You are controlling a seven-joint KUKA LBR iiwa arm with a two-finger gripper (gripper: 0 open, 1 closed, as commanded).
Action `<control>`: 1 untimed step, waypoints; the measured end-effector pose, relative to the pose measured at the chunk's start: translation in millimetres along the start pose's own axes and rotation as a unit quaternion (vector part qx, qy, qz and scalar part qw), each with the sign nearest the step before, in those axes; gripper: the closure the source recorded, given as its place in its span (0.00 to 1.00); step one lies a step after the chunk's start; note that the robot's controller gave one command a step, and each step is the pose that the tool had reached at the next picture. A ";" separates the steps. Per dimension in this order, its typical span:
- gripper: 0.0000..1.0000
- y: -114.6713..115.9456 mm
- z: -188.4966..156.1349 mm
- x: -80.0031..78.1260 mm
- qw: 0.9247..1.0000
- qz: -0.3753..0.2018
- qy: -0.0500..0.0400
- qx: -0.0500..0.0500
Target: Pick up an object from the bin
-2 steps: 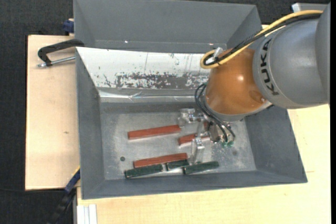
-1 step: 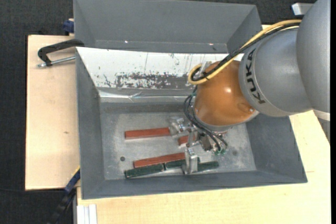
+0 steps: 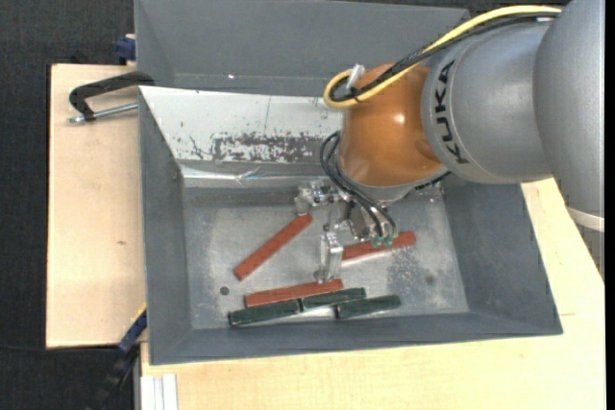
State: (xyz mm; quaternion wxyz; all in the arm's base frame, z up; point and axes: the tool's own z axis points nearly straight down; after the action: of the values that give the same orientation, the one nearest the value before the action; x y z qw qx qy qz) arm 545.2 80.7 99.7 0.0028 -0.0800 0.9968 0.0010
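The gripper [image 3: 333,256] hangs low in the bin [image 3: 159,206] — spread or closed, I cannot tell, as the orange cover [image 3: 384,134] hides its top. A red stick [image 3: 387,248] lies just right of the gripper, near end hidden.

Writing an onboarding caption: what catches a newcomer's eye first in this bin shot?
The bulky grey arm with its orange wrist cover reaches in from the right, its gripper low over the middle of the grey bin. Round it lie flat sticks: a reddish-brown stick slanting at view left, and dark green sticks in a row by the near wall.
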 end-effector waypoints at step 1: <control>0.00 -14.3 25.6 42.3 0.999 -0.037 0.002 0.000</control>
State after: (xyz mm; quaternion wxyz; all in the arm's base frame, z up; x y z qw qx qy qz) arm 505.9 59.9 73.8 0.0011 -0.1169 0.9931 0.0005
